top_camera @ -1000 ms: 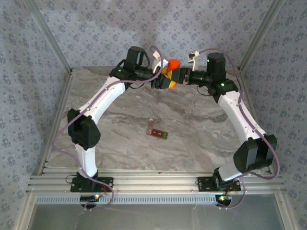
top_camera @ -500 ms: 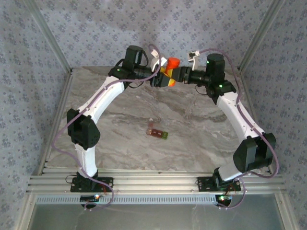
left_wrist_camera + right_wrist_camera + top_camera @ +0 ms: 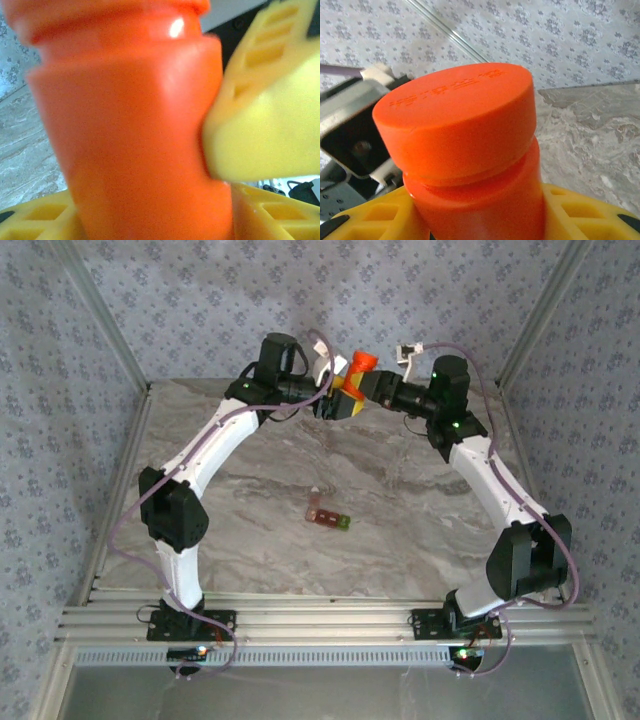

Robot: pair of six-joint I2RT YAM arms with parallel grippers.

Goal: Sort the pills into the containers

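An orange bottle (image 3: 358,370) with an orange cap hangs in the air over the back of the table, between both grippers. My right gripper (image 3: 374,388) is shut on its body just under the cap; its yellow fingers (image 3: 580,210) press both sides of the bottle (image 3: 470,165). My left gripper (image 3: 337,400) sits at the bottle's (image 3: 135,125) lower end, its yellow fingers (image 3: 270,212) close on either side. Blur hides whether they still press it. The right gripper's finger (image 3: 265,125) lies against the bottle there. The containers (image 3: 329,514), a dark red-brown strip with a green end, lie mid-table. The pills are out of view.
Patterned walls and metal frame posts (image 3: 110,335) enclose the marble table (image 3: 420,510) at the back and sides. Both arms arch up from their bases at the near edge and meet at the back wall.
The right arm has risen slightly and the bottle's cap has tipped upward with it. The left arm has hardly moved.
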